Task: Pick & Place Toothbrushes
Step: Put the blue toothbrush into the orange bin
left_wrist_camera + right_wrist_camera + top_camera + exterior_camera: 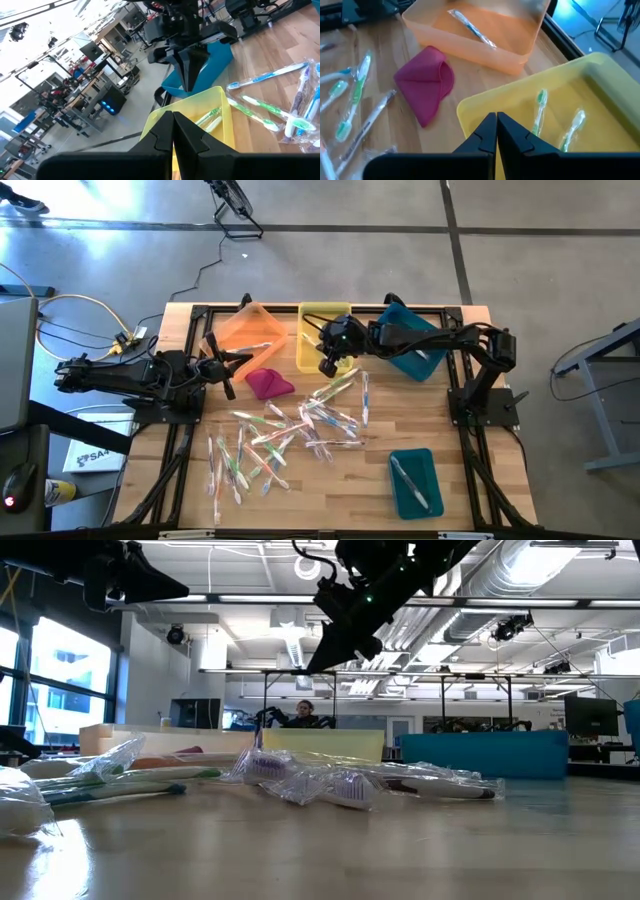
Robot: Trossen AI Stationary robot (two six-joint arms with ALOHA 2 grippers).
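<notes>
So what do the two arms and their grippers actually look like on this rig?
Both arms are black, jointed and matte. The left gripper and right gripper each end in two dark wedge-shaped fingers tapering to a point. Yellow and black cables trail beside the left arm's base. No markings are legible.

A wooden table (340, 500) was seen in the centre of the high view. Along its upper edge an orange bin (250, 330), a yellow bin (312, 320) and a teal bin (425, 358) were ranged. A magenta cloth (268, 384) lay below the orange bin. Another teal bin (413, 482) was placed at the lower right.
</notes>
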